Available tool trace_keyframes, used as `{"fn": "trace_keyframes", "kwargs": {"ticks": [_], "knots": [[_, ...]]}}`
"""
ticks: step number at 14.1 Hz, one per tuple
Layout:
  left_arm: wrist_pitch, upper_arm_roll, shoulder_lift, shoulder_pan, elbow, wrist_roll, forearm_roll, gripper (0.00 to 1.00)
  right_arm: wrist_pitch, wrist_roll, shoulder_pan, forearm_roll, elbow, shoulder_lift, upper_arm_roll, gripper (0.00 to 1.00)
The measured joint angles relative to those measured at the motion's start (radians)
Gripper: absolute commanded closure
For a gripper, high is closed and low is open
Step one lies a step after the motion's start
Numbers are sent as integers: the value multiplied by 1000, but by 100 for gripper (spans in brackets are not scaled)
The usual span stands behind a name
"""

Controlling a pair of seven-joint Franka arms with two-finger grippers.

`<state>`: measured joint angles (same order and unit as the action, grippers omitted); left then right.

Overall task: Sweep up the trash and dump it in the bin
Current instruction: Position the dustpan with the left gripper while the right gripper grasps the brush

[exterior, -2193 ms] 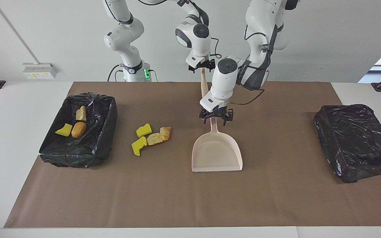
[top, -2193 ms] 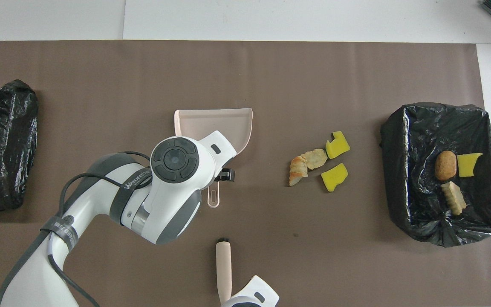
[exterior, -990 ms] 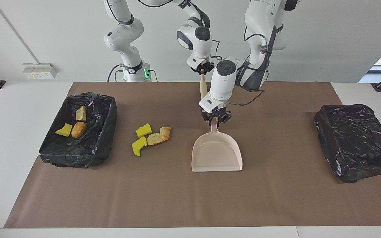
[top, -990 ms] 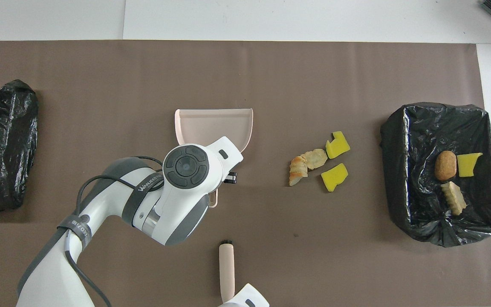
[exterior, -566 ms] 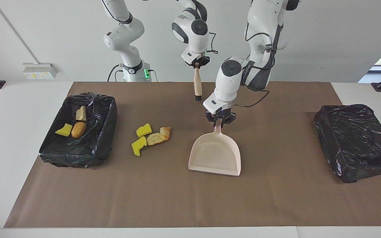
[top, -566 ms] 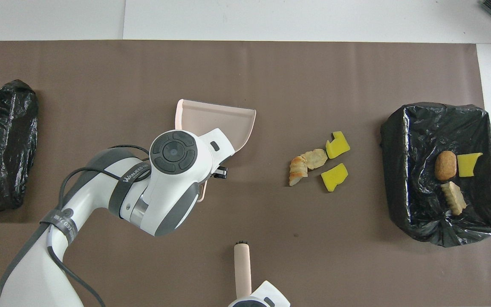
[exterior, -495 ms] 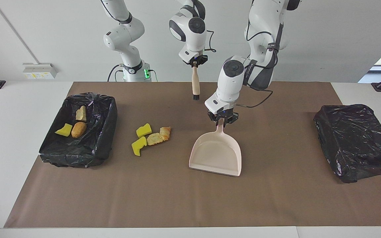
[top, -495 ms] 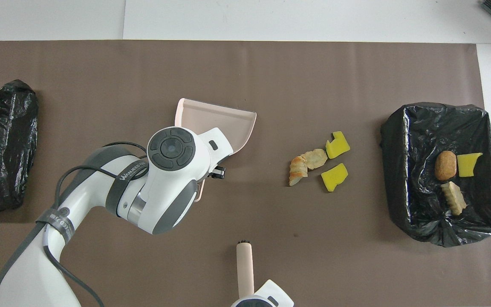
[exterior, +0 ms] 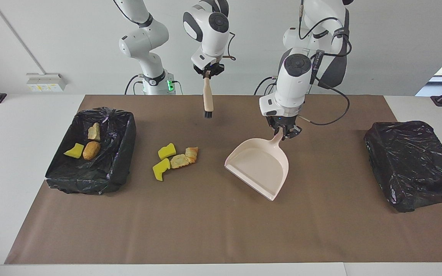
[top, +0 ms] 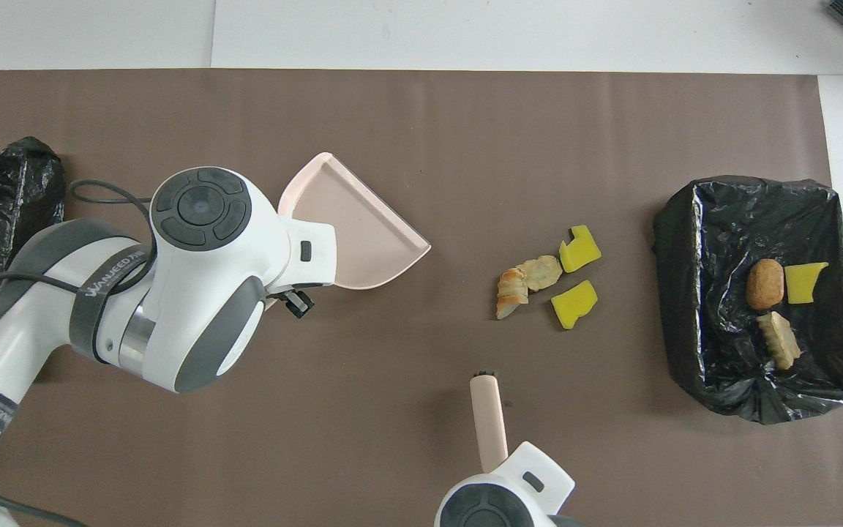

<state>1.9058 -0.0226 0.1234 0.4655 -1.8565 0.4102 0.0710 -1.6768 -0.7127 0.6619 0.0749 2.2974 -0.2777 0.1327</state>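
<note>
You see a matt brown paper sheet [exterior: 213, 230] covering the white, smooth table [exterior: 14, 161]. Both bins wear crinkled, glossy black plastic liners: one [exterior: 108, 161] toward the right arm's end, the other [exterior: 409, 161] toward the left arm's. The dustpan [exterior: 257, 165] looks like smooth beige plastic with a slight sheen. The brush [exterior: 207, 99] has a pale, matt handle and dark bristles. The yellow sponge chunks [exterior: 166, 150] look porous and dull; the pastry-like lumps [exterior: 184, 158] look rough and crusty. The arms' shells are glossy white plastic.
</note>
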Motion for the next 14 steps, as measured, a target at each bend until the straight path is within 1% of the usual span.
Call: {"fn": "trace_keyframes", "kwargs": {"ticks": [2, 4, 7, 9, 11, 12, 14], "knots": [[11, -4, 2, 1, -15, 125, 3, 100, 0, 133, -100, -116, -35, 36, -2, 100], [36, -12, 9, 4, -34, 181, 5, 100, -15, 265, -209, -202, -84, 98, -5, 100], [79, -17, 33, 38, -45, 239, 7, 100, -96, 438, -356, -315, -136, 196, -8, 100], [104, -19, 53, 71, -47, 240, 11, 100, -154, 463, -409, -360, -173, 270, -9, 100], [115, -20, 63, 82, -47, 241, 16, 100, -182, 463, -445, -371, -224, 341, -8, 100], [116, -21, 64, 86, -48, 245, 16, 100, -186, 463, -469, -371, -235, 361, -8, 100], [116, -22, 63, 107, -52, 247, 16, 100, -188, 463, -517, -371, -231, 375, -8, 100]]}}
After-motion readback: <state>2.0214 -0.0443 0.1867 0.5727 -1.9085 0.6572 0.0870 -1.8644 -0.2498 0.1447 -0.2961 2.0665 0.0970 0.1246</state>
